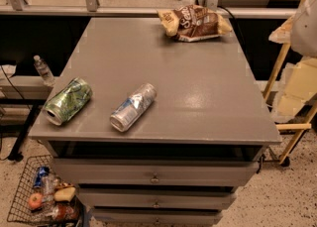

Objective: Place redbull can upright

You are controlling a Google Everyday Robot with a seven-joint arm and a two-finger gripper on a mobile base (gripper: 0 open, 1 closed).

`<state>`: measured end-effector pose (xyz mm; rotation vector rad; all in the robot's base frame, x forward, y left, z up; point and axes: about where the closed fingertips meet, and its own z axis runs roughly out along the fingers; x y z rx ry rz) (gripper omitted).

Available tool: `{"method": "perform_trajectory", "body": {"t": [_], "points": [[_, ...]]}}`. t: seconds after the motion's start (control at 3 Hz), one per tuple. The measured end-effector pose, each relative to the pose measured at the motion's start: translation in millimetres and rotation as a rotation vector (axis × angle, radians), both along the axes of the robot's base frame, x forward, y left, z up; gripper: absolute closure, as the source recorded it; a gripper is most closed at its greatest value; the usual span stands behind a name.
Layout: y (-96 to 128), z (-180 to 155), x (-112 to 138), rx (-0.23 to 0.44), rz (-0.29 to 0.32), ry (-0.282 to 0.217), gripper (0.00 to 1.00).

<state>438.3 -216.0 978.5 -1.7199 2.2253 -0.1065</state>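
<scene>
Gray drawer cabinet [198, 97] fills my feed. Green-patterned can [68, 100] on its side near front-left corner of top, open end toward front edge. Brown chip bag [193, 23] flat at far edge, right of center, well apart from can. Three drawers [198, 174] below, each with small center knob. Clear plastic water bottle [43, 70] upright on ledge left of cabinet. Wire basket [17, 191] on speckled floor [277, 201] at lower left, holding mixed snacks and round reddish fruit [34, 200]. Yellow wooden frame [276, 72] at right. Gripper partly in my frame, at right edge.
</scene>
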Motion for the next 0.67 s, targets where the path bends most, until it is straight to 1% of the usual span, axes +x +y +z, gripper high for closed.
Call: {"method": "perform_trajectory", "body": {"t": [0.33, 0.67], "points": [[2.3, -0.5, 0.6, -0.002, 0.012, 0.001, 0.0], [45.7, -10.5, 11.7, -0.036, 0.244, 0.017, 0.0]]}}
